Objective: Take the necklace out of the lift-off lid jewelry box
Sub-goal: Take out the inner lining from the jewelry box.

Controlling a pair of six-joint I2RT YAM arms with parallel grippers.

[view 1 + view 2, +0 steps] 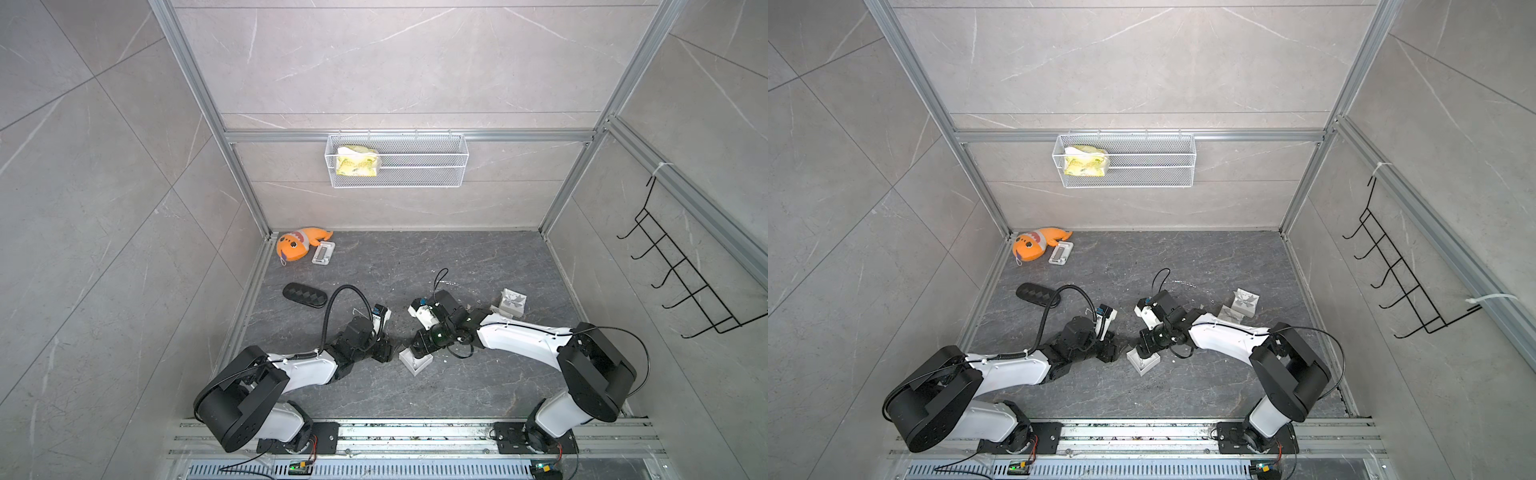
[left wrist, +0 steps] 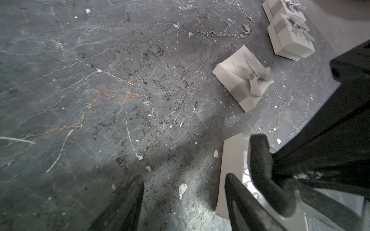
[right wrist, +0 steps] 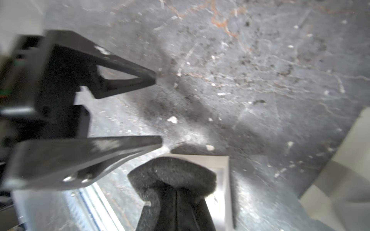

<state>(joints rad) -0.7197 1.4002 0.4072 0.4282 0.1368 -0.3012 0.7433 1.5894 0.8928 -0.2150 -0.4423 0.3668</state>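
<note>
Necklace (image 2: 248, 181): what looks like a thin silver chain, curled on the white liner inside the small white square open-top jewelry box (image 2: 230, 170). The box sits on the dark grey marbled table (image 2: 100, 100) w/ its lid off. The pale grey square lid w/ a ribbon bow (image 2: 240, 80) lies apart from the box, on the side away from the arm bases. Handling, by judgement: the chain is v. light, limp & slippery, thin enough to slide out of blunt pads; links can snag or tangle, clasp prob. delicate. Best hold is a pinch across a bunched bit of chain, not a single strand, then a straight lift so it drapes clear of the box walls. The box itself is light & may ride up w/ it. Right gripper (image 3: 174, 170) has its black fuzzy-padded jaws pressed together, tips down inside the box, on or just beside the chain. Whether any chain is caught betw. the pads can't be told, since the pads hide it. Left gripper (image 3: 158, 111) stands fairly wide, nothing betw. its jaws, just beside the box w/ one finger at the box wall, placed as if to steady it. A 2nd loose thin chain (image 2: 220, 35) lies on the table well beyond the box, past the lid.
</note>
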